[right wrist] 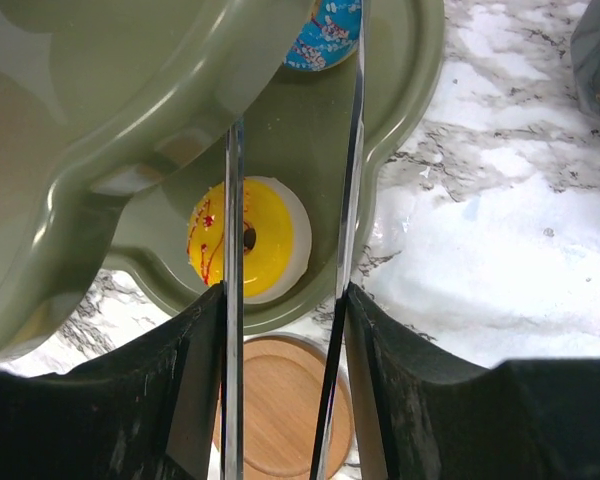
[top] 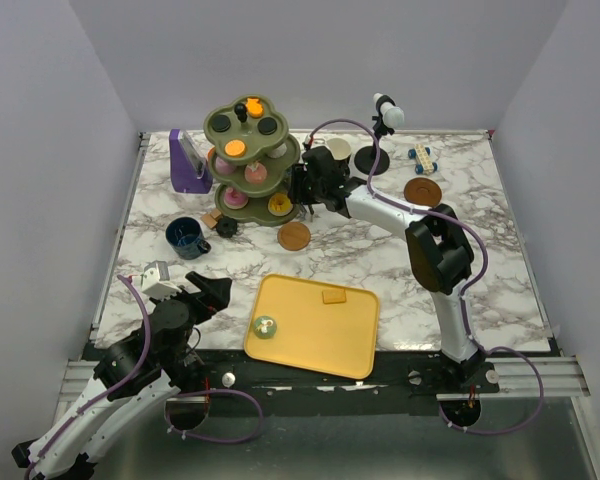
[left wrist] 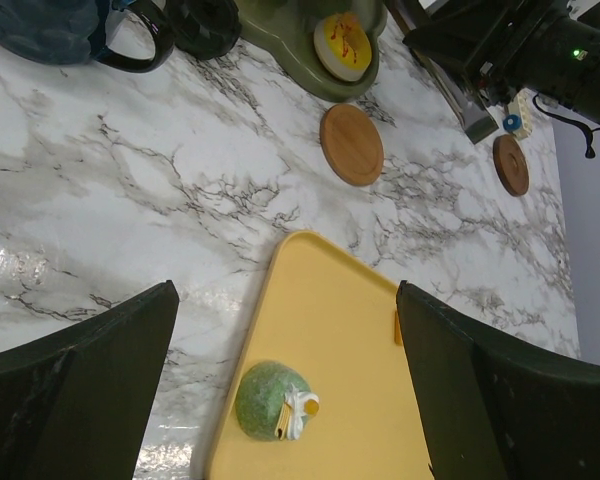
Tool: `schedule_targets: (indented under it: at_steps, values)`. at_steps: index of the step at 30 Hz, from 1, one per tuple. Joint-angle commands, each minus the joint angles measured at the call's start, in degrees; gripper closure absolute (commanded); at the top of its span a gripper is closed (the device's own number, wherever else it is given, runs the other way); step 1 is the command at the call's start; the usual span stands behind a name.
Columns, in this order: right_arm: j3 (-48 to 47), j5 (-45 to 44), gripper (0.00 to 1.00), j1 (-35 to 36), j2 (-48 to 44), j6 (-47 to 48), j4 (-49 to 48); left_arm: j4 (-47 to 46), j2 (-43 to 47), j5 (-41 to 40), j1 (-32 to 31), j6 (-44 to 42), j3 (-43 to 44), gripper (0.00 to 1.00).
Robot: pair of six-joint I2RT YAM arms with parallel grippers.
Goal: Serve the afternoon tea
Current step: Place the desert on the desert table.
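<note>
One doughnut (right wrist: 275, 240) (partly finger-hidden), right gripper (right wrist: 292, 150) parted

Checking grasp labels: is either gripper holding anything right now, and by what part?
Nothing held. Left gripper open near the tray. Right gripper open over the bottom tier; yellow doughnut lies there, one finger crossing over it, unpinched.

Just ahead of the right gripper (right wrist: 292, 180), in line with its finger gap, the yellow iced toy doughnut (right wrist: 270, 240) lies on the olive-green three-tier stand's (right wrist: 400, 120) bottom tier. The round brown wooden coaster (right wrist: 280, 420) lies nearer, beneath the fingers.
</note>
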State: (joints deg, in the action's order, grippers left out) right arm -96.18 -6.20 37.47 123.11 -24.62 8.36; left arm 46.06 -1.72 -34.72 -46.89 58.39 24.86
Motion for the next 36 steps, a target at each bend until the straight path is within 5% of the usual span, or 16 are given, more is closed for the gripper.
schedule_targets:
  at_steps: [1,17,36]
  values:
    - [-1.8,-1.6,0.46,-0.2,0.5,-0.6,2.0,0.5,0.7,-1.4,-0.3,0.2,0.8,0.01]
    - [-1.4,-2.3,0.26,-0.2,-0.1,-1.5,3.6,0.5,1.3,-1.4,-0.7,0.4,0.7,0.01]
    - [11.0,-3.4,0.26,-0.2,-14.4,-3.3,3.7,0.4,1.5,-1.8,-0.8,0.4,0.7,0.01]
